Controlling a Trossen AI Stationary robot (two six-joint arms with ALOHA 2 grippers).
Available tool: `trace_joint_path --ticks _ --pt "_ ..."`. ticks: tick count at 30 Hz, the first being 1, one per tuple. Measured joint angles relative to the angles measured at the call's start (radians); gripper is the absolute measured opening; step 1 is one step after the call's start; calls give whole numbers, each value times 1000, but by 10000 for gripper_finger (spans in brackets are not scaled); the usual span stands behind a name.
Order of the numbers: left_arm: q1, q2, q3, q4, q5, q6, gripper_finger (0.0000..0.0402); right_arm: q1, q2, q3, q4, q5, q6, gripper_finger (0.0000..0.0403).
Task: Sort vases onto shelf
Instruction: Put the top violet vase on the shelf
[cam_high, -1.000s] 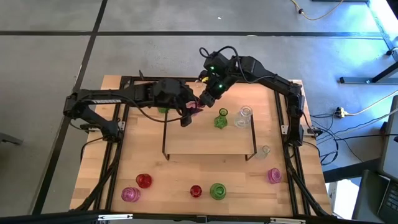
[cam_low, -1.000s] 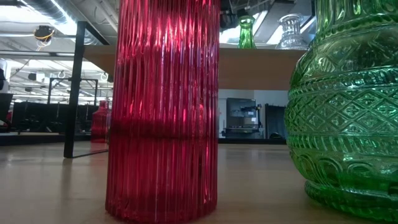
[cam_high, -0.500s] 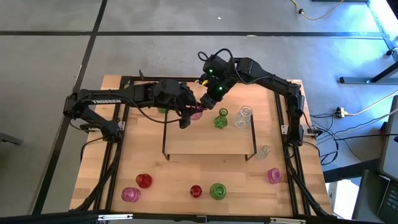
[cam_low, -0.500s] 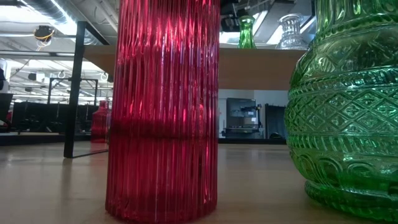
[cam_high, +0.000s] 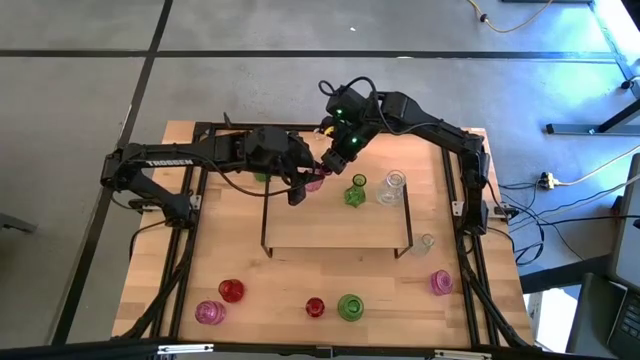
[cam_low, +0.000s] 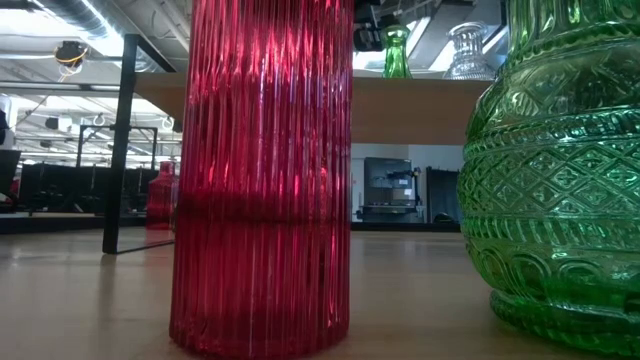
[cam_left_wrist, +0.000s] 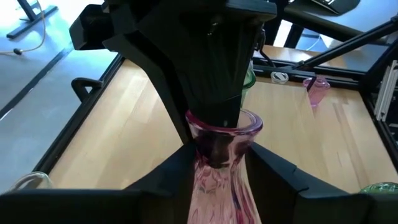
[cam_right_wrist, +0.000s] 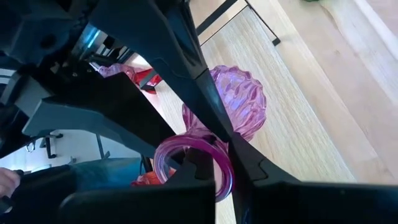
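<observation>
A pink vase (cam_high: 315, 182) with a flared rim and a knobbly round belly is held between both grippers over the far left part of the shelf (cam_high: 335, 225). My left gripper (cam_high: 300, 190) comes from the table's left and is shut on it. My right gripper (cam_high: 328, 163) comes from the far side and is shut on it too. Whether the vase's base rests on the shelf, I cannot tell. A green vase (cam_high: 355, 192) and a clear vase (cam_high: 392, 187) stand on the shelf's far right part. My left gripper (cam_left_wrist: 217, 165) pinches the pink vase's narrow neck (cam_left_wrist: 200, 163) just under the flared rim, one finger on each side, lying across the neck and slanting down from the table's left. The vase is tilted in the hold, its rim leaning to the table's right. My right gripper (cam_right_wrist: 224, 177) has the vase's flared rim (cam_right_wrist: 219, 163), with one finger (cam_left_wrist: 214, 146) reaching down inside the mouth and the other outside. It slants down from above and the table's far side.
Near the table's front edge stand a red vase (cam_high: 231, 290), a pink one (cam_high: 209, 312), a small red one (cam_high: 315, 307) and a green one (cam_high: 350, 307). At the right are a pink vase (cam_high: 441, 282) and a small clear one (cam_high: 427, 241).
</observation>
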Motion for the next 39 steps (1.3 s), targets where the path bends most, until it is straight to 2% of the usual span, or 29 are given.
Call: trace_joint_path --ticks 20,32,39 --pt "22 7 1 3 31 -33 129 -1 1 0 28 -60 -11 0" --pt "42 12 1 -8 39 -67 174 -1 2 0 45 -61 -26 0" --pt "51 14 1 -8 61 -68 179 1 5 2 116 -92 -13 0"
